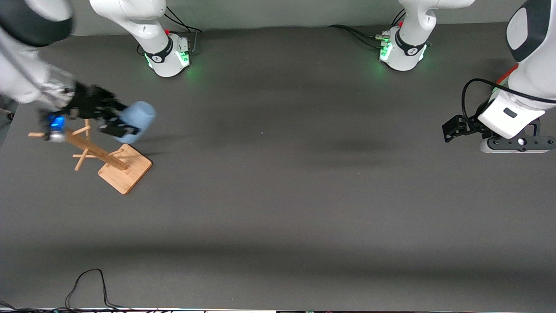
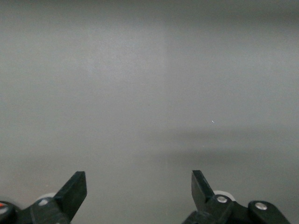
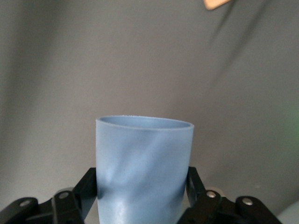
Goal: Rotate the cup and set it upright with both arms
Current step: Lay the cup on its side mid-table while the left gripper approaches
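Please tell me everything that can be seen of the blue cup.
The cup is a small pale-blue tumbler with no handle, smooth and matte, looking like plastic. The right end effector holds it off the table, its fingers pressing opposite sides of the wall near the base. The cup is tilted on its side, beside the wooden rack, toward the right arm's end of the table. Nothing else touches it. Its inside is partly visible.

One cup (image 1: 138,118), one wooden rack (image 1: 108,161), two arms — two tools.
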### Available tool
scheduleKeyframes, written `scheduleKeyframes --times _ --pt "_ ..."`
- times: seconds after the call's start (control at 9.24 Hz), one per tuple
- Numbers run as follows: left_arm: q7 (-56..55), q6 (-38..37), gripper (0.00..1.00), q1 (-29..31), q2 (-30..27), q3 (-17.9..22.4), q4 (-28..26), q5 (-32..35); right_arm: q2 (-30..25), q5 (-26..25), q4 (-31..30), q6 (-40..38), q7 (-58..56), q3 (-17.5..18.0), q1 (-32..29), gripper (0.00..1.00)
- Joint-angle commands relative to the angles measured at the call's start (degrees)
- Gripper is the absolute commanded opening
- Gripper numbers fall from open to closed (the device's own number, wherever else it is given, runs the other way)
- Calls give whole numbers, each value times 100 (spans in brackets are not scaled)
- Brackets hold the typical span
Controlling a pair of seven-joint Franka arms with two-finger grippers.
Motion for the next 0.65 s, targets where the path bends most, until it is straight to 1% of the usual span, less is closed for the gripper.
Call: scheduleKeyframes --times 0.0,0.22,0.32,0.43,0.54 --pt "-42 -54 100 -59 53 28 124 14 330 82 86 665 961 827 -45 57" --pt "-42 8 100 -60 175 28 124 14 857 -92 77 1491 1700 1662 -36 57" --pt "-42 25 100 -68 193 28 124 14 1242 -346 86 1904 2139 2040 33 58" --pt "-42 52 100 -68 211 28 124 14 1672 -905 86 2395 2926 2392 78 58" --pt "-42 52 100 -68 237 28 124 14 2338 -1746 129 2679 3761 2787 165 58"
